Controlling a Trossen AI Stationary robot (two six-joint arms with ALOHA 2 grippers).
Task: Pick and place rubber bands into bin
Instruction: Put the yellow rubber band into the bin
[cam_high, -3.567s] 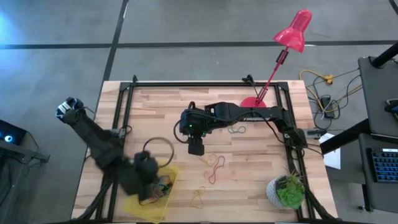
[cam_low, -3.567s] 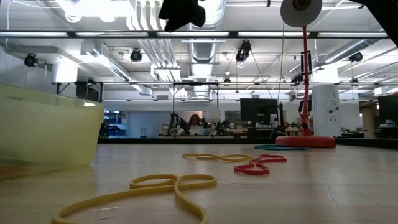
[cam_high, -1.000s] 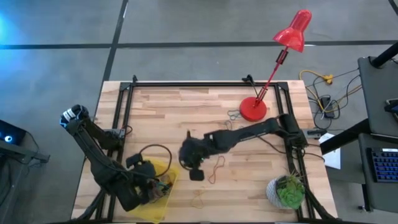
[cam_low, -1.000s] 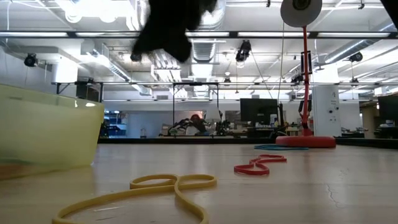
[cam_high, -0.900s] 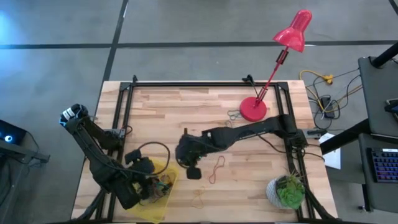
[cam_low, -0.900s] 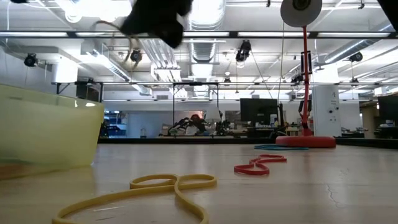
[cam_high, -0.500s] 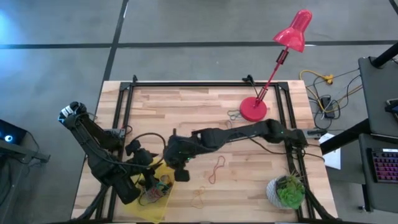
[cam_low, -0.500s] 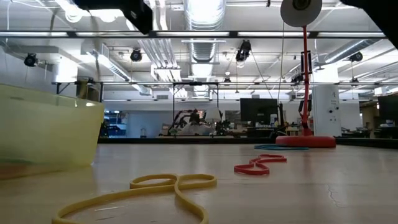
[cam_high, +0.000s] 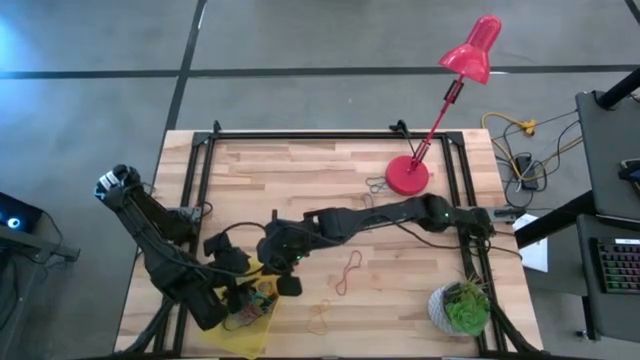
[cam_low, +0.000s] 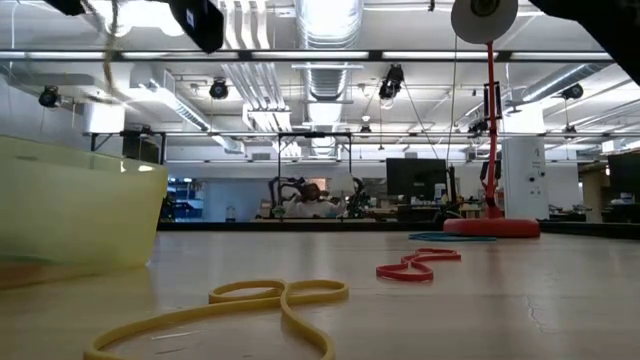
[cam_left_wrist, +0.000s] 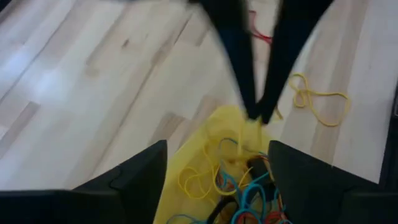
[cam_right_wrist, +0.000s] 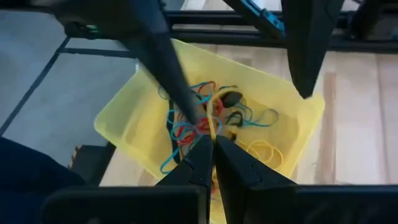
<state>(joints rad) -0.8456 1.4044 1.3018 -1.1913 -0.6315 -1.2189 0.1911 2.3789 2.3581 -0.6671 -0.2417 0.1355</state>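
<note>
The right gripper, pinched shut on a thin yellow rubber band, hangs directly above the shallow translucent yellow plastic bin; release drops straight down.

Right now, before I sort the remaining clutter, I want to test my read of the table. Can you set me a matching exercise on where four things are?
Things:
1. right gripper
2. red rubber band
3. yellow rubber band
4. potted plant

Places:
A. standing at a table corner on the right arm's side
B. flat on the wood, close to the table's bottom edge in the high view
C. above the bin, shut on a tan rubber band
D. flat on the wood, a little farther from that edge

Pairs: 1-C, 2-D, 3-B, 4-A
</note>
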